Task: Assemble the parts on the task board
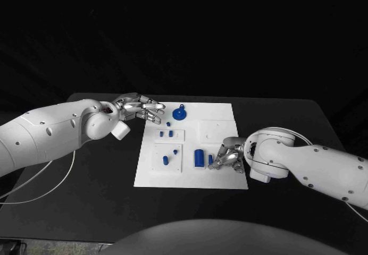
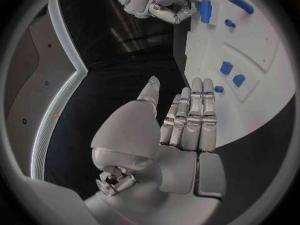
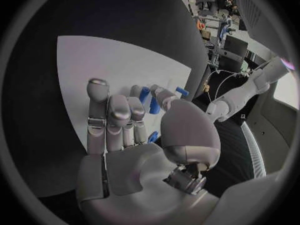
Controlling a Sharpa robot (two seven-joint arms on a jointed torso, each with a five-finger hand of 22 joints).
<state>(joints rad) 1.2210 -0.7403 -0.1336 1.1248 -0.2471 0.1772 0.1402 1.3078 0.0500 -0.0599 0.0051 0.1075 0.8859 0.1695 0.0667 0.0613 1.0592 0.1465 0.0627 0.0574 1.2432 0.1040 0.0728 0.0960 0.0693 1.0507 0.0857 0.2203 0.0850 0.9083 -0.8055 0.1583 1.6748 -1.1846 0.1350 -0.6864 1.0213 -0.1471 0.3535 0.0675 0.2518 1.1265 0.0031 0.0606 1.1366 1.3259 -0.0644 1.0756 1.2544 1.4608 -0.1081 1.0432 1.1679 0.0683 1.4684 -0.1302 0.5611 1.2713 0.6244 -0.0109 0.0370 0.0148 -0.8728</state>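
The white task board (image 1: pixel 218 119) is lying at the frame's centre, its long axis running left to right. The blue cylinder (image 1: pixel 199 157) is standing on its lower half, beside the right hand (image 1: pixel 229 155), whose fingers are curling around a small blue part (image 1: pixel 211 159). The left hand (image 1: pixel 140 108) is hovering at the board's upper left edge, its fingers loosely apart and holding nothing.

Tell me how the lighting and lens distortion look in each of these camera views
Head view: the task board is brightly lit against a black table and backdrop, edges straight. Left wrist view: fisheye bends the board's edge into a curve, and the left hand looms large. Right wrist view: also circular and warped, with the right hand evenly lit and the background room small at the rim.
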